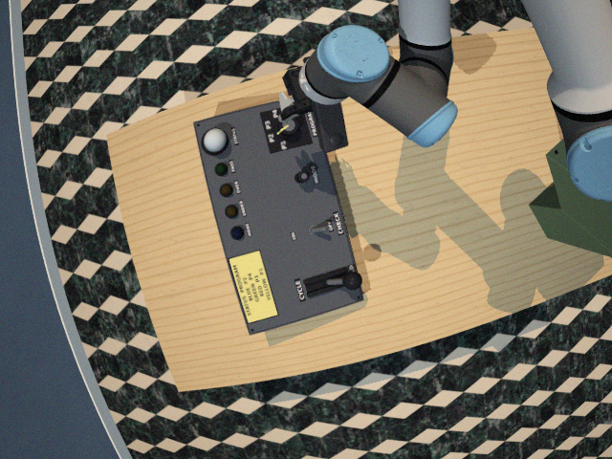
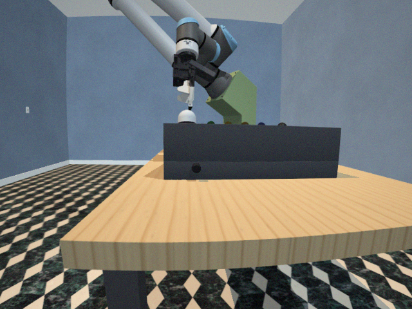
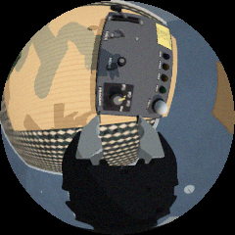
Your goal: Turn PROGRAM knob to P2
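Observation:
The dark grey console (image 1: 276, 212) lies on the wooden table and also shows in the side view (image 2: 251, 149). Its PROGRAM knob (image 1: 288, 127) is at the far end, and its yellow pointer aims at the P2 mark (image 1: 271, 138). The knob also shows in the wrist view (image 3: 118, 100). My gripper (image 1: 289, 106) (image 2: 189, 105) hangs above the knob, lifted clear of the panel. Its fingers stand apart with nothing between them.
On the panel are a white STATUS dome (image 1: 214, 140), a row of small lamps, the MODE knob (image 1: 301, 176), the CHECK toggle (image 1: 316, 229), the CYCLE lever (image 1: 352, 280) and a yellow label (image 1: 259, 285). The green robot base (image 1: 578, 207) stands at the table's right.

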{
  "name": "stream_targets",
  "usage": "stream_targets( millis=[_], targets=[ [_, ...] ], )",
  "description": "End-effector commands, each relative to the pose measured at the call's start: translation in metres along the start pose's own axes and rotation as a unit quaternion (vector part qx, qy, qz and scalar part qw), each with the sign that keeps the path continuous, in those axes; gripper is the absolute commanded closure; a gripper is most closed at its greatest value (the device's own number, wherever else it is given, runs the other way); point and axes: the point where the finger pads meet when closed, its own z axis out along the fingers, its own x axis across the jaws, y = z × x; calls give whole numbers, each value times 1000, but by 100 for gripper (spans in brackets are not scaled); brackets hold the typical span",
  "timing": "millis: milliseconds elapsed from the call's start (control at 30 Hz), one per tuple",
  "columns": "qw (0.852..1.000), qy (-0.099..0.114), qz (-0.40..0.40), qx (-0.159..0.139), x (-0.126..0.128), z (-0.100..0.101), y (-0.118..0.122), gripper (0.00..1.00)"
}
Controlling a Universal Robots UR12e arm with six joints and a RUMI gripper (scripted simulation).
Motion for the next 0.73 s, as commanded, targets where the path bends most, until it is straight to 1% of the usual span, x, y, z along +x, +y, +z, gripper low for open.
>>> stream_targets(
  millis=[0, 133, 700],
  targets=[
    [1000, -1, 0, 1, 1, -25, 0, 56],
    [1000, -1, 0, 1, 1, -30, 0, 56],
    [1000, -1, 0, 1, 1, -30, 0, 56]
  ],
)
